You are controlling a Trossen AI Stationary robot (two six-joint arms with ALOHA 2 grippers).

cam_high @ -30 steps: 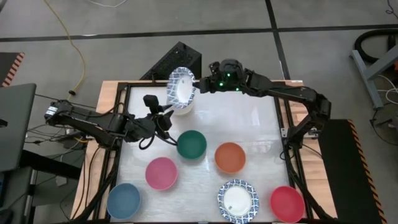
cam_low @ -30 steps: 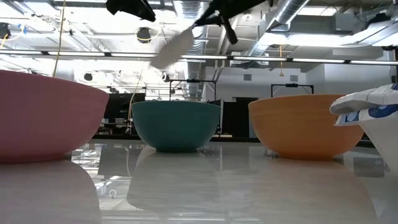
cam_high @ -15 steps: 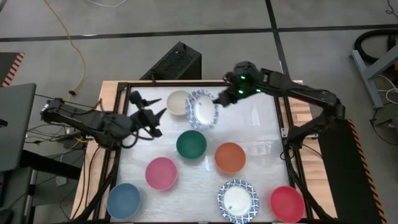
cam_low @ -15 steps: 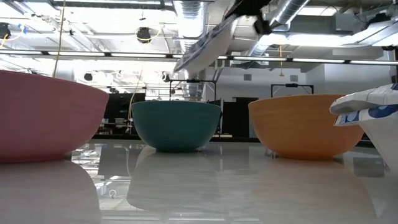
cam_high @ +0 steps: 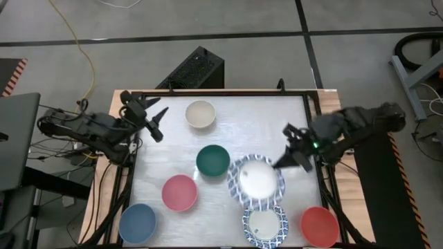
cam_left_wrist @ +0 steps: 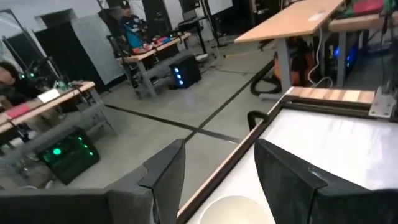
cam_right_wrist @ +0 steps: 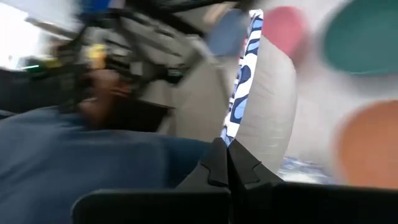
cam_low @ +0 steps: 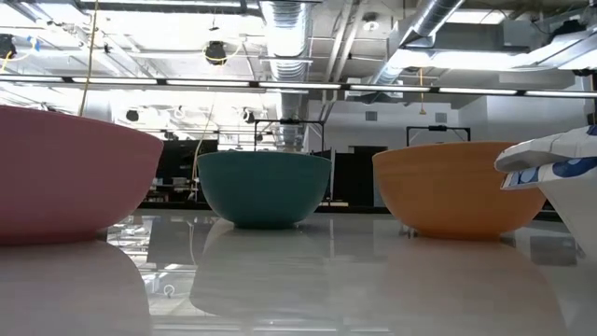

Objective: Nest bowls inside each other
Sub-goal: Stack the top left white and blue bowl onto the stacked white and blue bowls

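My right gripper (cam_high: 289, 158) is shut on a white bowl with a blue-patterned rim (cam_high: 256, 180). It holds this bowl in the air at the near right, over the place of the orange bowl (cam_low: 457, 187), which the high view hides. My left gripper (cam_high: 151, 116) stands open and empty at the far left, beside the cream bowl (cam_high: 200, 113). The dark green bowl (cam_high: 212, 160), the pink bowl (cam_high: 179, 192), the blue bowl (cam_high: 137, 223), the red bowl (cam_high: 319, 225) and a second patterned bowl (cam_high: 264, 223) stand on their bases. My right gripper pinches the patterned bowl's rim (cam_right_wrist: 232, 134) between its two fingers (cam_right_wrist: 217, 163), at the side toward the table's right edge. The fingers come from the right, slanting a little down. The bowl is lifted clear of the table, its mouth facing mostly up.
A black frame (cam_high: 133, 166) runs round the white tabletop. The bowls fill its near half. Bare tabletop (cam_high: 263, 121) lies between the cream bowl and the far right corner. A dark box (cam_high: 194, 69) stands beyond the far edge.
My right gripper has carried the patterned bowl from above the cream bowl at the far side across to the near right, and the bowl has turned from steeply tipped to mouth up. My left gripper has drawn back toward the table's far left corner. The cream bowl has stayed in place.
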